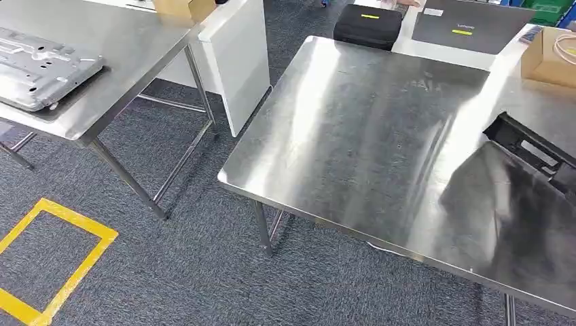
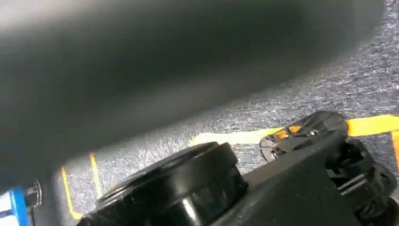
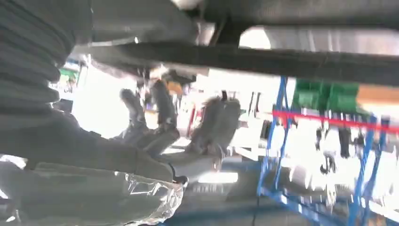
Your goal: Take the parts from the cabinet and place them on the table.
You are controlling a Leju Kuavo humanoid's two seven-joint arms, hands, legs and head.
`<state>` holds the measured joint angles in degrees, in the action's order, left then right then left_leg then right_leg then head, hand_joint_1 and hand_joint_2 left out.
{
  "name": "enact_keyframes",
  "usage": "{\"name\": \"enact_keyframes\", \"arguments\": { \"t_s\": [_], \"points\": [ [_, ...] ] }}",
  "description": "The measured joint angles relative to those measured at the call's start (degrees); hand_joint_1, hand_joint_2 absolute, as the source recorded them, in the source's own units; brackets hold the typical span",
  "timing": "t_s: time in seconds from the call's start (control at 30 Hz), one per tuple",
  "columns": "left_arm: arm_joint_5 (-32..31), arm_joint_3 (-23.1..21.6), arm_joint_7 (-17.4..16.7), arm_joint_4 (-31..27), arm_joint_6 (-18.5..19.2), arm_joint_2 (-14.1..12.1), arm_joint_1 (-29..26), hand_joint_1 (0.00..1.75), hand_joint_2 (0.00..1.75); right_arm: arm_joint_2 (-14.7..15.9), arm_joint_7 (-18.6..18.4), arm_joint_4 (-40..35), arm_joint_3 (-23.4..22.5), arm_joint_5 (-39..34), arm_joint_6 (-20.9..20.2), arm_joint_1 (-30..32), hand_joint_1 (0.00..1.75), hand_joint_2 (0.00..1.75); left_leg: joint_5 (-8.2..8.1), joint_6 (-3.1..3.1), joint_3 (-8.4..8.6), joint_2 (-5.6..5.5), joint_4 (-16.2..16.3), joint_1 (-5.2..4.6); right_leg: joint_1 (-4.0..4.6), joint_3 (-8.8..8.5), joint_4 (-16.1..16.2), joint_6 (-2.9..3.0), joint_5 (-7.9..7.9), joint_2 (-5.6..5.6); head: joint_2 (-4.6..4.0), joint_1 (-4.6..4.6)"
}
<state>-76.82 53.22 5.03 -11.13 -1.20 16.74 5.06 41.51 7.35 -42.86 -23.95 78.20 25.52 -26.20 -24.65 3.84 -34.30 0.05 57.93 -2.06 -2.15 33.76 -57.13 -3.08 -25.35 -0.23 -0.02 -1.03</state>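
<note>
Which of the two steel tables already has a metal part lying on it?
The left steel table: a grey stamped metal part lies on it; the nearer right table carries none.

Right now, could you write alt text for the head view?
A bare steel table fills the middle, a black part at its right edge. A second steel table at left carries a grey metal panel; yellow tape marks the grey carpet.

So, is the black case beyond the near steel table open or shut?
Shut: the black case lies flat, closed all round, with a yellow label on top.
</note>
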Motion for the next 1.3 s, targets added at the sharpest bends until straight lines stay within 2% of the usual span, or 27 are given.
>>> {"name": "enact_keyframes", "arguments": {
  "t_s": [0.07, 0.1, 0.27, 0.37, 0.47, 0.73, 0.87, 0.93, 1.0, 1.13, 1.2, 1.3],
  "points": [
    [-1.1, -0.7, -0.5, 0.0, -0.8, 0.0, 0.0, 0.00, 1.75, -0.1, -1.1, 0.0, 0.1, 1.0, 2.0, -0.6, 0.00, 1.75, 0.00, 0.02, 0.02, 0.00, 0.0, -0.18, 0.00, 0.00, 0.0, -0.02, -0.01, 0.00, 0.00, 0.00],
    [-1.5, -1.1, -0.8, 0.0, -1.0, 0.0, 0.0, 0.00, 1.75, 0.0, -1.4, 0.1, 0.1, 1.0, 2.7, -0.9, 0.00, 0.00, 0.02, 0.03, 0.08, 0.00, 0.0, -0.25, 0.00, 0.00, 0.0, -0.02, -0.01, -0.01, 0.00, -0.02],
    [-2.3, -2.4, -1.4, 0.0, -1.1, 0.0, 0.0, 0.00, 1.75, 0.6, -1.3, 0.8, -0.5, 0.3, 3.8, -1.4, 0.00, 0.00, 0.04, 0.06, 0.03, -0.01, 0.0, -0.42, -0.01, -0.09, 0.1, -0.06, 0.01, -0.06, 0.00, 0.02],
    [-3.5, -2.9, -2.2, 0.0, -0.6, 0.0, -0.1, 0.00, 1.75, 0.9, 0.8, 2.0, -1.6, -3.3, 3.7, -1.3, 0.00, 0.00, 0.05, 0.10, 0.03, 0.00, 0.0, -0.53, -0.03, -0.11, 0.2, -0.07, 0.02, -0.06, 0.00, -0.02],
    [-4.1, -3.9, -2.8, 0.0, -0.4, 0.1, -0.1, 0.00, 1.75, 1.0, 3.8, 3.1, -4.4, -9.4, 3.7, -0.6, 0.00, 0.00, 0.04, 0.13, 0.00, -0.04, 0.0, -0.62, -0.08, -0.17, 0.3, -0.10, 0.03, -0.14, 0.00, 0.00],
    [-4.8, -5.0, -4.2, 0.0, -0.5, 0.1, 0.0, 0.00, 1.75, 0.6, 5.0, 5.4, -13.1, -20.2, 4.9, 5.1, 0.00, 0.00, -0.04, 0.27, 0.03, -0.28, 0.0, -0.65, -0.08, -0.29, 0.5, -0.13, 0.02, -0.33, 0.00, -0.02],
    [-5.0, -5.4, -4.9, 0.0, -1.3, 0.2, -0.1, 0.00, 1.75, -0.1, 5.6, 5.4, -21.7, -30.1, 7.8, 10.8, 0.00, 0.00, -0.08, 0.35, 0.10, -0.63, 0.0, -0.61, -0.04, -0.61, 0.6, -0.34, -0.12, -0.78, 0.00, 0.02],
    [-5.2, -5.6, -5.2, 0.0, -1.2, 0.3, -0.3, 0.00, 1.75, -0.8, 7.9, 5.2, -26.5, -37.3, 4.9, 13.4, 0.00, 0.00, -0.12, 0.39, 0.15, -0.70, 0.0, -0.62, -0.05, -0.66, 0.6, -0.50, -0.22, -0.82, 0.00, 0.00],
    [-5.2, -5.7, -5.4, 0.0, -1.2, 0.3, -0.2, 0.00, 1.75, -2.1, 8.9, 4.8, -31.5, -42.4, 4.8, 16.1, 0.00, 0.00, -0.26, 0.60, 0.25, -0.66, 0.0, -0.63, -0.06, -0.74, 0.7, -0.51, -0.23, -0.81, 0.00, 0.00],
    [-5.3, -5.9, -5.4, 0.0, -1.3, 0.2, -0.3, 0.00, 1.75, -4.5, 8.2, 4.5, -39.9, -45.7, 5.9, 19.4, 0.00, 0.00, -0.27, 0.61, 0.29, -0.66, 0.0, -0.64, -0.06, -0.82, 0.7, -0.53, -0.24, -0.80, 0.00, -0.05],
    [-5.3, -6.1, -5.4, 0.0, -1.3, 0.2, -0.3, 0.00, 1.75, -5.7, 6.2, 4.3, -43.0, -45.2, 6.4, 20.8, 0.00, 0.00, -0.27, 0.61, 0.33, -0.61, 0.0, -0.64, -0.06, -0.87, 0.7, -0.53, -0.24, -0.79, 0.00, -0.02],
    [-5.2, -6.2, -5.4, 0.0, -1.4, 0.0, -0.3, 0.00, 1.75, -7.5, 4.3, 3.8, -46.1, -44.8, 5.0, 22.5, 0.00, 0.00, -0.28, 0.62, 0.36, -0.59, 0.0, -0.64, -0.07, -0.91, 0.8, -0.53, -0.24, -0.78, 0.00, 0.02]
  ]
}}
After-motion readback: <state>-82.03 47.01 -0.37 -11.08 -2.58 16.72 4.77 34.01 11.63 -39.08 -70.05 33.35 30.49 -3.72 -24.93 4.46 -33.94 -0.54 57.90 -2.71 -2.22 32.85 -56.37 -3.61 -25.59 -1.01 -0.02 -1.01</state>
